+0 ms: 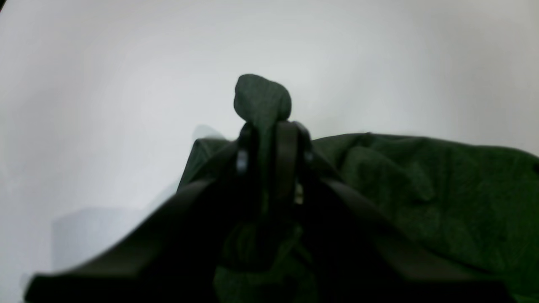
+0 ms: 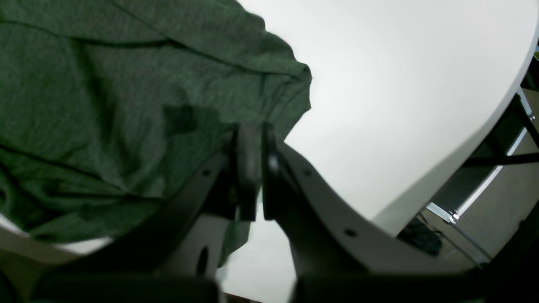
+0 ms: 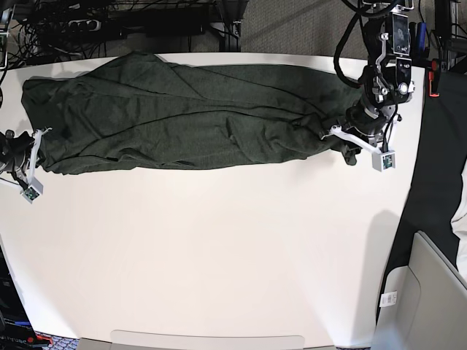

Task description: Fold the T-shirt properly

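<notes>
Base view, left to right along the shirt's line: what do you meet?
Right gripper shut but empty above one end → T-shirt stretched across the white table → left gripper shut on the bunched other end → grey bin corner off the table.

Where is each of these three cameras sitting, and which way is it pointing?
Base view: high above, looking straight down on the white table, the stretched T-shirt and both arms.
Left wrist view: on the left arm, looking along its left hand, which pinches a bunched bit of shirt.
Right wrist view: on the right arm, looking along its right hand, closed at the shirt's edge, table edge beyond.
Shared: all three show the same green T-shirt on the white table.
</notes>
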Available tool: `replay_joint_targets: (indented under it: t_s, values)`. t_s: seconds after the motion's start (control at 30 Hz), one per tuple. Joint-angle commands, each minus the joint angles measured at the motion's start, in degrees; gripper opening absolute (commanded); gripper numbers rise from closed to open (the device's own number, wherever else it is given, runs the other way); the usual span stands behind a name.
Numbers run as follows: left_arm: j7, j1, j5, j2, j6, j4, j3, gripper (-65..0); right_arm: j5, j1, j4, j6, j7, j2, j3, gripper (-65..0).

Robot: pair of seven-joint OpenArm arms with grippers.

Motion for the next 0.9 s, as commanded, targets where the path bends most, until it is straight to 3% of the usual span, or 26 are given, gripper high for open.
replay_joint_targets:
  t_s: [0.0,0.13,0.33,0.4,0.6,0.87]
  values:
    - [-1.32,-0.81,0.03,-0.59,-0.17,1.64,-0.38,-57.5,-0.74,1.12,0.76,-0.05,0.36,0.07,0.56,-64.4]
    - [-1.06,-0.81,0.03,-0.59,-0.17,1.73,-0.38,-56.6,-10.24,2.09,1.02,-0.05,2.47,-4.15,0.2,-63.8]
    - [10.9,-1.95,0.03,-0.68,-0.17,1.73,-0.3,-41.9,-21.75,4.72,1.02,-0.05,2.56,-9.25,0.64,-46.1]
    - [11.95,-2.74,0.03,-0.68,-0.17,1.73,-0.3,-38.4,-22.46,5.69,1.11,-0.05,2.56,-10.13,0.56,-42.5]
    - [12.22,-2.74,0.21,-1.29,0.18,1.73,-0.56,-35.9,-22.54,6.13,1.11,-0.05,2.56,-11.63,0.56,-42.3]
    - [12.3,-2.65,0.21,-2.35,0.36,1.64,-7.86,-32.5,-22.54,3.58,5.77,-0.05,2.47,-11.89,0.12,-42.2]
